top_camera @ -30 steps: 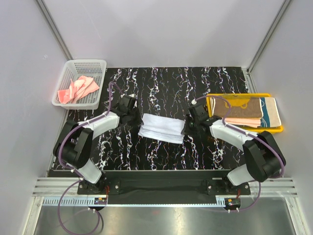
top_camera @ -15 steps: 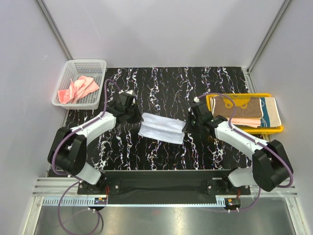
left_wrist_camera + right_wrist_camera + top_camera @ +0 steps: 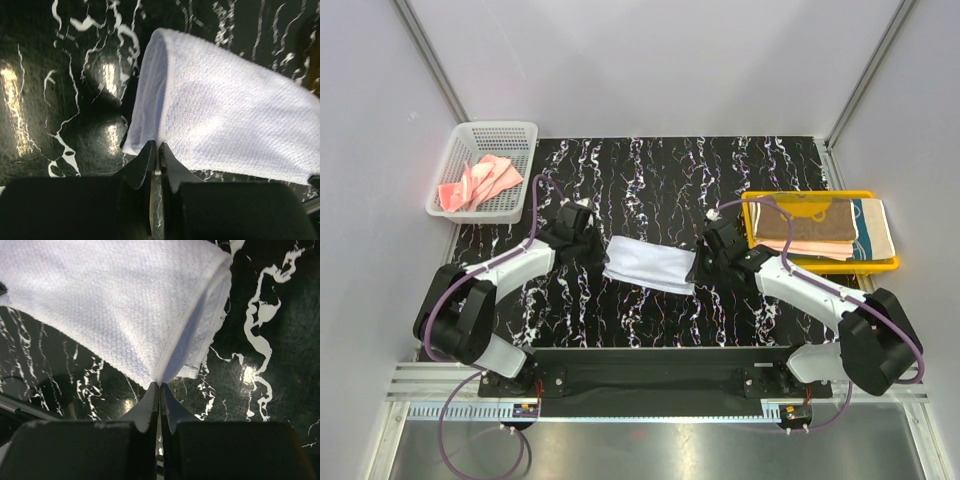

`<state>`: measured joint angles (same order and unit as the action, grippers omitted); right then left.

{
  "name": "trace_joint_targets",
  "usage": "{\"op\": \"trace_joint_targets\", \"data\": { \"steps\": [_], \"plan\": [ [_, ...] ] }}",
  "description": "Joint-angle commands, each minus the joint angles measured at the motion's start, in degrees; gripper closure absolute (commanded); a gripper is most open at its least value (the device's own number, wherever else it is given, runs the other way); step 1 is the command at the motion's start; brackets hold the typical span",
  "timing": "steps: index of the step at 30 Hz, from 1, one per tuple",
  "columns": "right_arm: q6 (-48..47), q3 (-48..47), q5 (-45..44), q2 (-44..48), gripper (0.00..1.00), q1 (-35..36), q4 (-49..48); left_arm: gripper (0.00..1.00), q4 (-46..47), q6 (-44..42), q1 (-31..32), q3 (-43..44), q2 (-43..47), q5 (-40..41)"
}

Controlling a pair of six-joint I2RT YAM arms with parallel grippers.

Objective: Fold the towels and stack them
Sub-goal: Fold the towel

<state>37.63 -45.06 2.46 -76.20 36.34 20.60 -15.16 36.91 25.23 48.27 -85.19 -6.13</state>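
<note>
We are clamping both ends of the towel (image 3: 648, 264) in the left gripper (image 3: 155, 149) and right gripper (image 3: 159, 387); uneven pulling risks unfolding it

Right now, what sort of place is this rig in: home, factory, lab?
Most likely a lab test cell, not a home: plain grey panel walls box in a black marbled table, and a white mesh basket and yellow tray are staged at either side.
</note>
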Motion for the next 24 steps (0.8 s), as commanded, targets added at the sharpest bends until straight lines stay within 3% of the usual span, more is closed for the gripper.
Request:
{"op": "trace_joint_targets", "data": {
  "steps": [1,11,14,20,24],
  "plan": [
    [1.57,2.25,-1.05,-0.78,0.97,0.40,-2.58,0.93,4.43,0.36,0.25,-2.39,0.46,-1.60],
    [2.19,5.94,-0.09,-2.63,0.91,0.58,-6.01,0.90,6.63,0.54,0.25,-4.50,-1.91,-2.30],
    [2.19,6.82,0.09,-3.07,0.82,0.58,-6.62,0.86,6.81,0.54,0.34,-5.29,-2.18,-2.57],
    [1.40,5.51,-3.67,1.67,0.62,0.58,-1.29,0.66,3.83,-1.39,0.34,-3.37,0.37,-2.05],
    [-0.01,2.88,-7.72,5.45,0.49,0.40,2.51,0.62,-0.92,-3.68,0.34,0.85,2.65,0.15]
  ]
}}
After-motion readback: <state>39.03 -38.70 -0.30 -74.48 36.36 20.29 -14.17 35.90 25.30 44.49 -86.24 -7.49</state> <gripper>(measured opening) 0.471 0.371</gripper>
